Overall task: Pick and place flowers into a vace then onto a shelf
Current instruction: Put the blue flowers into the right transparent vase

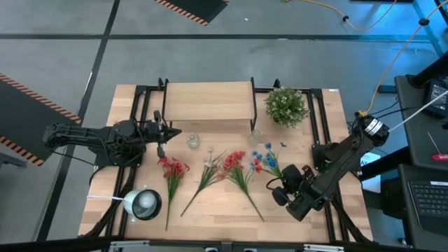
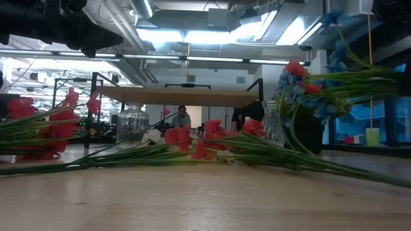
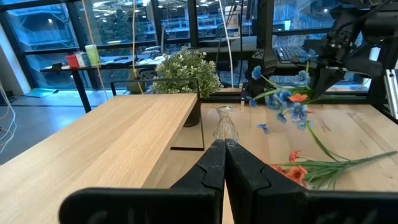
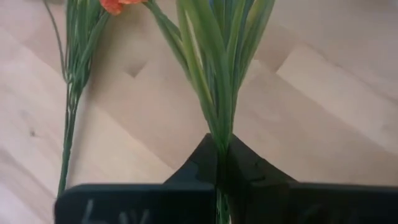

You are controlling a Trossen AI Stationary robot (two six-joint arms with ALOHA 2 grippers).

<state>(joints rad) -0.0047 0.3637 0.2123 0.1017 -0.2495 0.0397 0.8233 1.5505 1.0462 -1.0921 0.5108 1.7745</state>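
Gripping the green stem of the blue-bloomed artificial sprig [image 4: 214,68], the right claw [image 4: 221,163] is clamped on it, with the blooms raised above the wooden desk [image 1: 210,206]. Two red sprigs [image 1: 171,173] and the cream sprig [image 1: 208,170] lie flat on the desk. The left claw [image 3: 225,163] hovers closed, empty, beside the light-wood shelf [image 1: 208,102], facing the clear glass vase [image 3: 225,123].

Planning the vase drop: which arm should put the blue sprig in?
Right: the right gripper is shut on the blue sprig and near the vase; the left gripper is shut, empty.
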